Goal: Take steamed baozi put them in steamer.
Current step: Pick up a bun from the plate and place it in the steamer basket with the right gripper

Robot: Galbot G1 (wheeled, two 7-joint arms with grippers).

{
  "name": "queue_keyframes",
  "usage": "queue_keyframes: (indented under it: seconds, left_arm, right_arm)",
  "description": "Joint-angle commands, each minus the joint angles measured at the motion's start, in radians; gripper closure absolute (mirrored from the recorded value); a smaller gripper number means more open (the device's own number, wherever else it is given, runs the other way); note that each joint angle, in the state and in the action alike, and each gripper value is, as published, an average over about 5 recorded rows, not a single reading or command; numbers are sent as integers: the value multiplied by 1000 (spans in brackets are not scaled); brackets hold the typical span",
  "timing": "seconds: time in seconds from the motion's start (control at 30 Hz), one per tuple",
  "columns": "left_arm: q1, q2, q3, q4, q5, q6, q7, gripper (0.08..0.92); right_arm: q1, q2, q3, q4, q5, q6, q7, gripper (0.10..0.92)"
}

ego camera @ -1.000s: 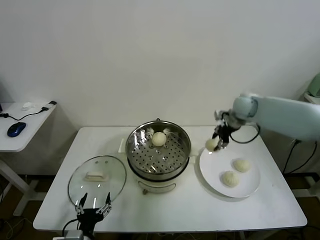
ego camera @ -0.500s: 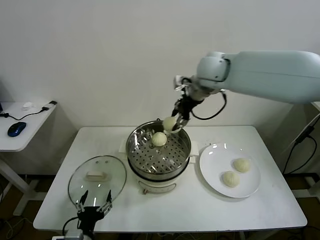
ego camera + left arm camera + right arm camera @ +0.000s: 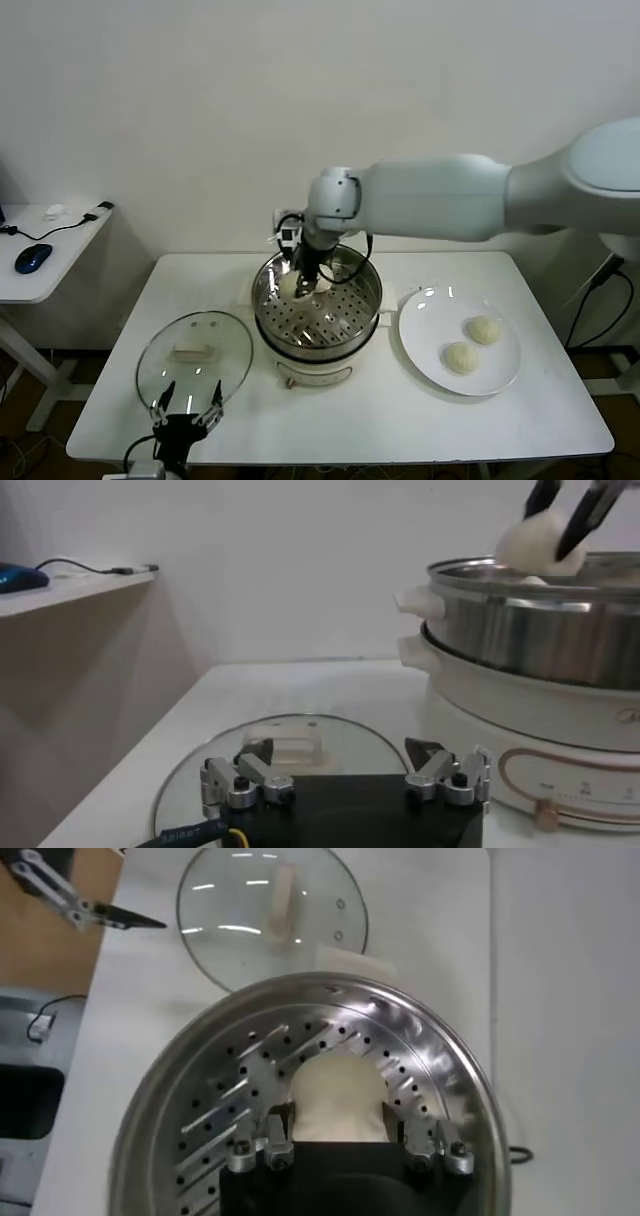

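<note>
i'm holding a baozi (image 3: 335, 1098) clenched in my right gripper (image 3: 303, 284) over the far-left edge of the steamer (image 3: 360, 315) tray, tray straight below it, left gripper (image 3: 186, 415) idling open at the table's near-left corner.

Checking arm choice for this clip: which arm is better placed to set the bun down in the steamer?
Right. The right gripper holds a pale round dough bun over the shiny steel steamer. The left gripper sits open near the round glass lid.

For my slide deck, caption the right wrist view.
Right gripper holds a steamed baozi above the steamer tray, glass lid beyond.
</note>
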State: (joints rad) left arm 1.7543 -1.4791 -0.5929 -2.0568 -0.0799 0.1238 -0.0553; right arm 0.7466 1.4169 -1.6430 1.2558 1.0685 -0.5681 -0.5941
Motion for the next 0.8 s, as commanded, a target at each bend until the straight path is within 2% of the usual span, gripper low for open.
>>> queue_keyframes:
  seconds: [0.03, 0.23, 0.33, 0.47, 0.57, 0.8]
  left_arm:
    - [-4, 3, 0, 4, -3, 1, 0, 177]
    - [-8, 4, 4, 7, -4, 4, -1, 177]
    - [-10, 5, 5, 7, -5, 5, -1, 177]
    - [-12, 4, 7, 4, -5, 8, 0, 177]
    - [-12, 3, 7, 0, -4, 10, 1, 177]
    - [-5, -1, 8, -11, -1, 11, 1, 177]
  right_arm:
    - [-137, 96, 22, -121, -19, -28, 55, 423]
    - [-148, 101, 39, -133, -24, -30, 59, 417]
    - [-128, 88, 40, -114, -35, -22, 37, 367]
    - [-55, 32, 27, -57, -59, 14, -32, 257]
    - [36, -46, -9, 5, -87, 85, -120, 212]
    - [276, -362, -156, 124, -208, 283, -374, 203]
